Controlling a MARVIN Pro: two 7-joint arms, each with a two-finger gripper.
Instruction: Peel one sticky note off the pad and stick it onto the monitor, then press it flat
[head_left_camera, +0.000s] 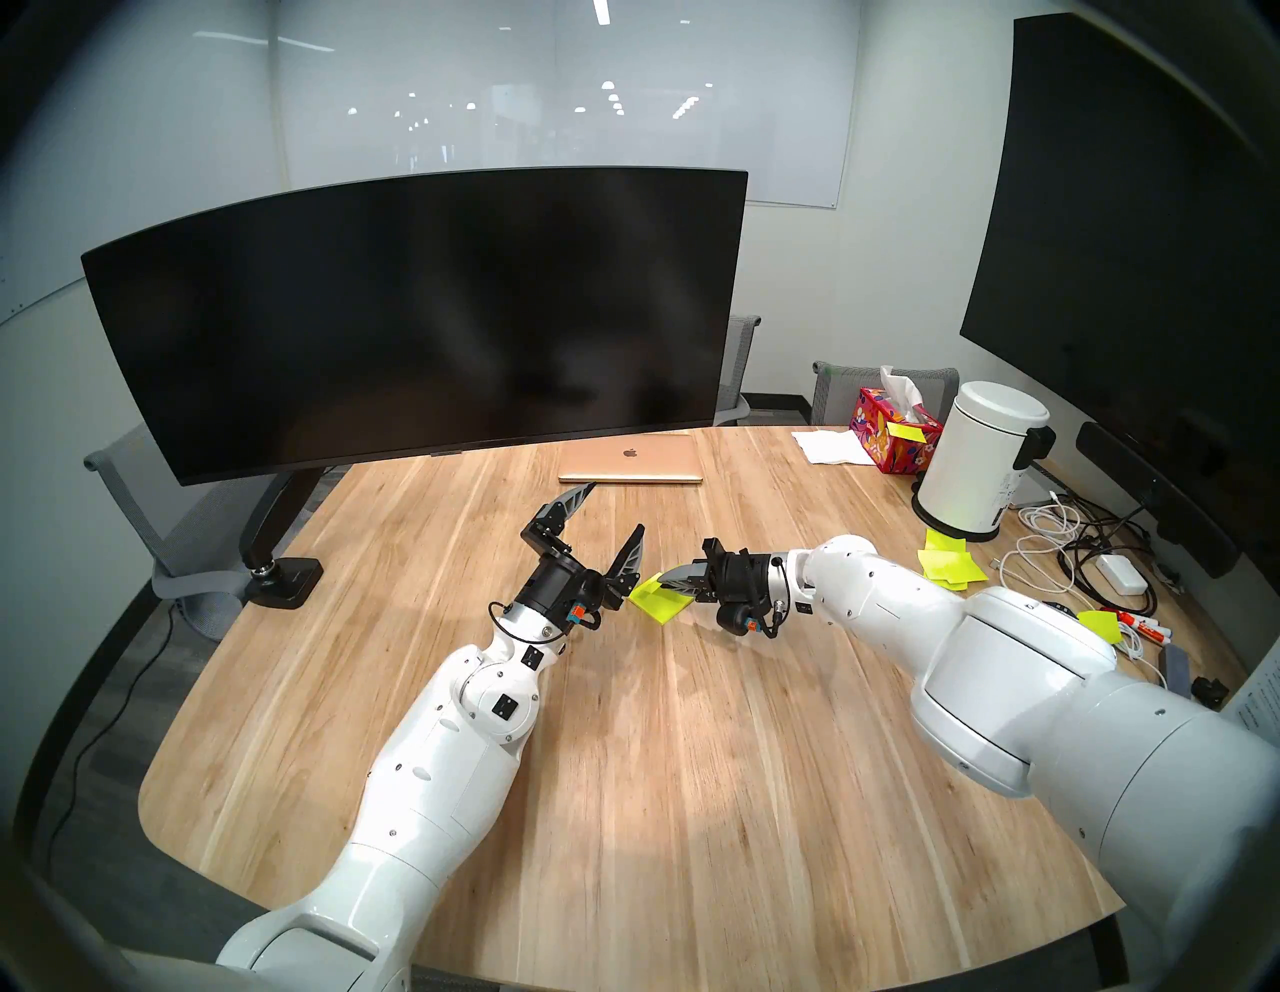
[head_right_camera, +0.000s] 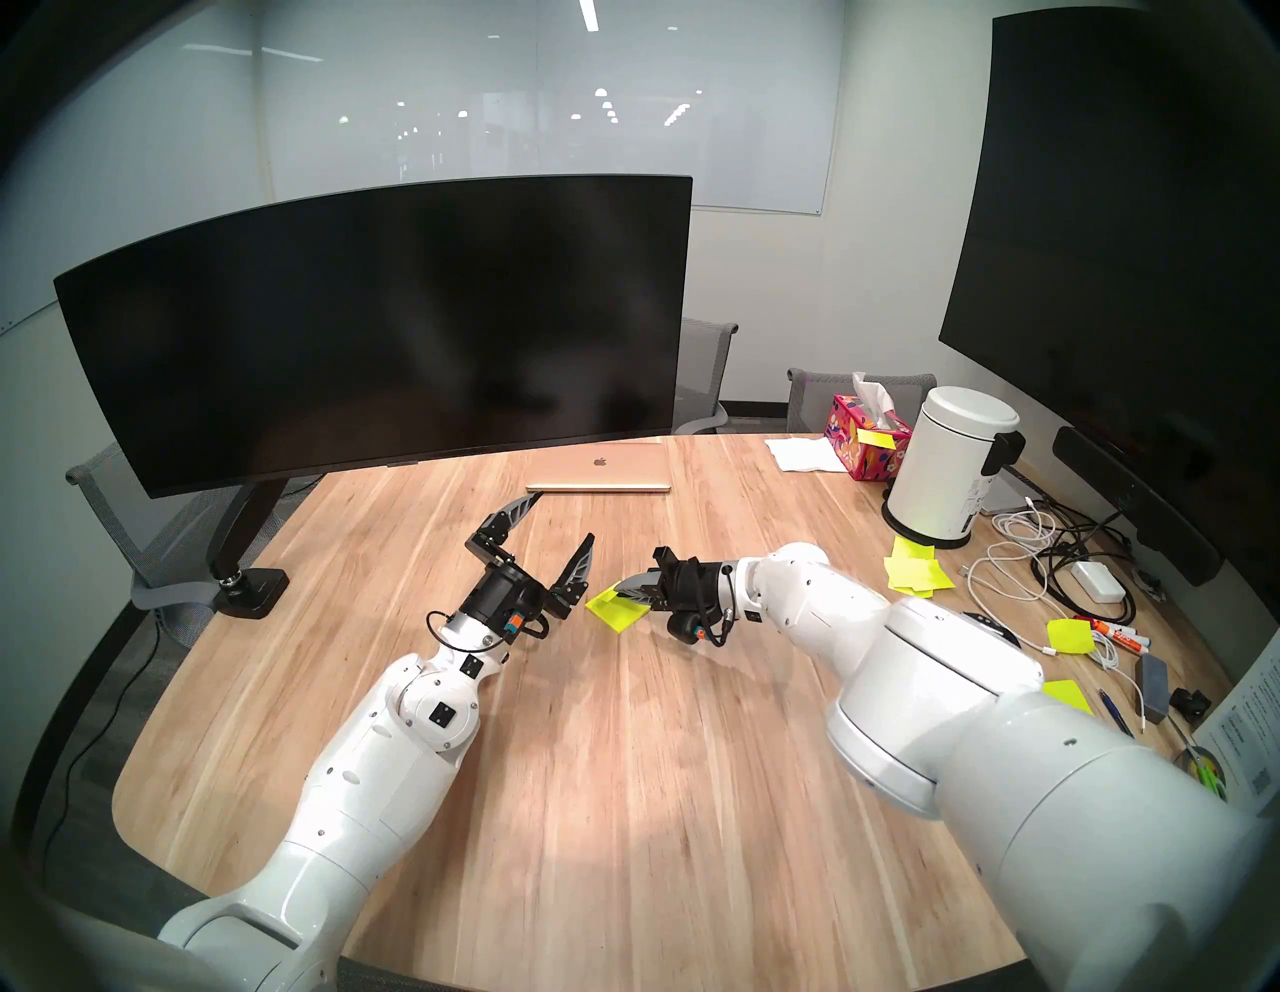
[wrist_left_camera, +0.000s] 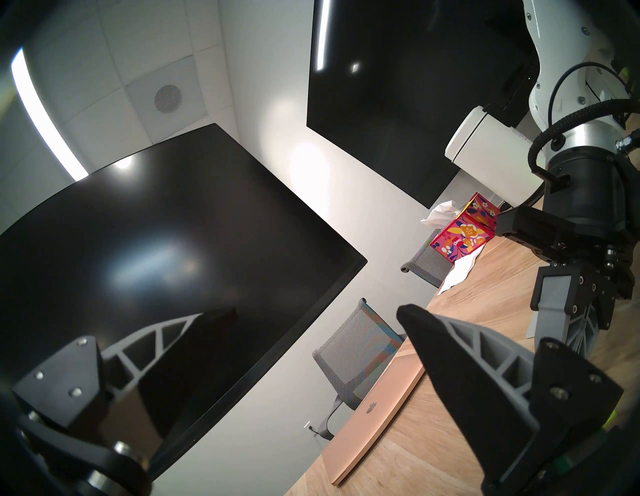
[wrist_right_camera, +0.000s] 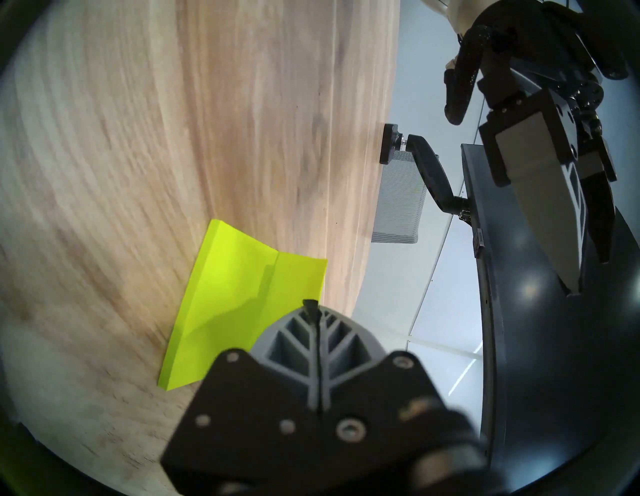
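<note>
1. My right gripper (wrist_right_camera: 313, 311) is fully closed. Its two fingers meet along one seam in the right wrist view, with their tips over the near edge of the sticky note (wrist_right_camera: 239, 301). The head views show the top sheet raised toward those tips, so I judge that I have pinched it, though the contact itself is hidden behind the fingers.
2. The pad (head_left_camera: 661, 601) lies flat on the wooden table (head_left_camera: 623, 762), directly beneath the fingertips and between my two arms. The raised sheet is bent along a crease and is still joined to the stack.
3. My left gripper (head_left_camera: 609, 516) is spread wide, holds nothing, and hangs just left of the pad, angled upward and off the table.
4. Step in hand: separate one sheet.
   a. Draw the pinched edge up and back toward the glued strip in a slow arc, not straight up, so the adhesive releases progressively.
   b. If the stack lifts with the sheet, lower a left finger onto the pad's far corner to hold it down.
   c. Confirm that only one layer is between the fingers before carrying it away.
5. The monitor (head_left_camera: 415, 325) stands well behind, on its arm mount at the table's far left, its dark screen bare. Keep the adhesive side facing it during transfer.
</note>
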